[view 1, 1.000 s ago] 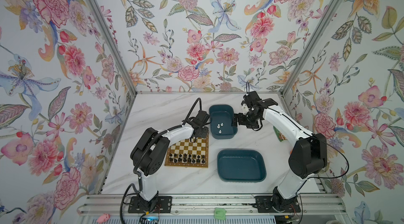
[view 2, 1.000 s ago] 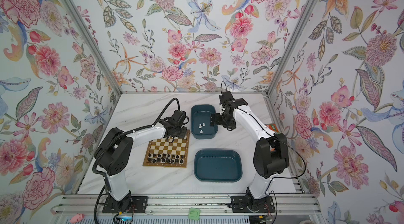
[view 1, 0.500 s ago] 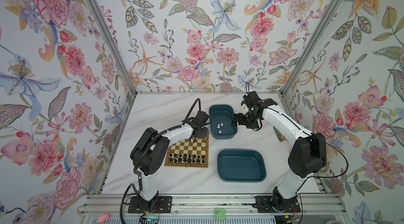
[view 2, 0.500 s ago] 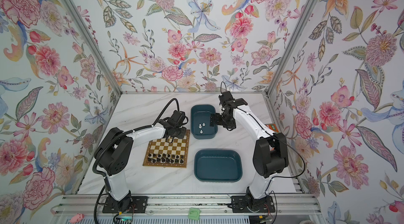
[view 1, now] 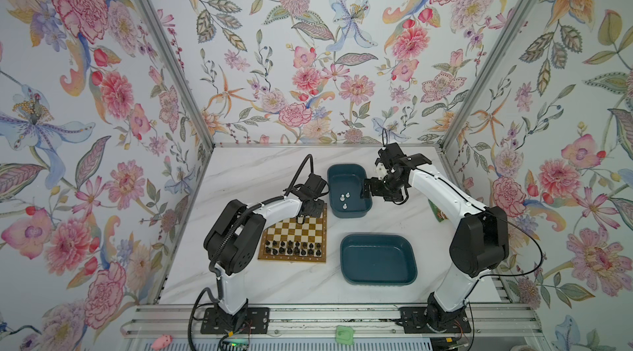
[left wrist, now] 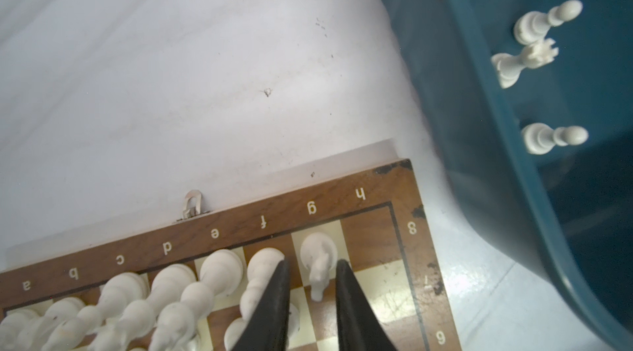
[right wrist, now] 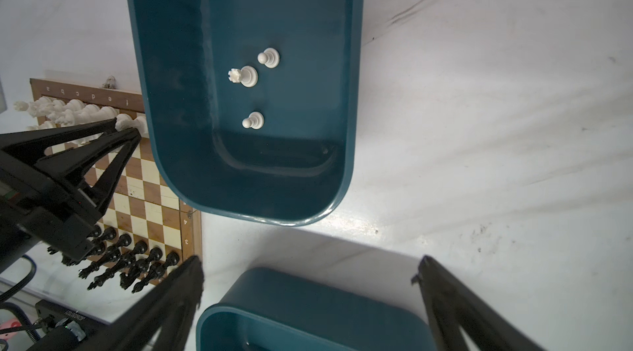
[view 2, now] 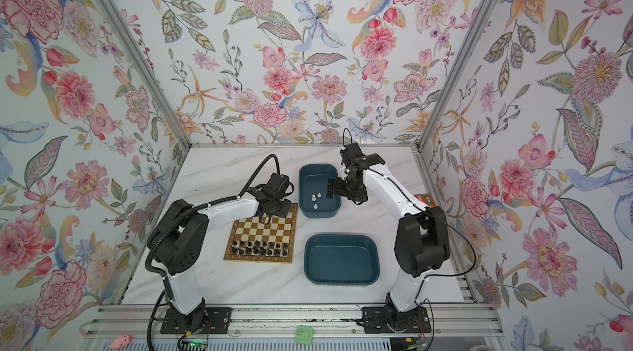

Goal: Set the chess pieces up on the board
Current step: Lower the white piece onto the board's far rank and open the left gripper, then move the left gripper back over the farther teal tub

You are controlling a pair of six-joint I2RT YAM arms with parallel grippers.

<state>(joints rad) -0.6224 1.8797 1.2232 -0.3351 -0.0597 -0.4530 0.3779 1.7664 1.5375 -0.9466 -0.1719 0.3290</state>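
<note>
From where I stand, the left gripper [left wrist: 313, 262] is down over the far right corner of the board [view 1: 291, 231]. Its two black fingers [left wrist: 277, 298] straddle a white knight [left wrist: 318, 250] that stands on the g8 square. The jaws are slightly parted, with a thin gap on either side of the knight's head, so the piece is not pinched. The other white pieces [left wrist: 171, 291] crowd the back rank beside it, and the black pieces [view 1: 294, 248] fill two rows along the near edge. The board lies on the marble table [view 1: 260, 174], just left of two teal tubs. In the far tub [view 1: 346, 169] sit two pawns [right wrist: 269, 57] and a rook [right wrist: 244, 75], all white. The right gripper [right wrist: 308, 263] hangs above that tub's right rim with its jaws spread wide and nothing between them. The near tub [view 1: 378, 239] sits closer to me, beside the board's near right corner.
</note>
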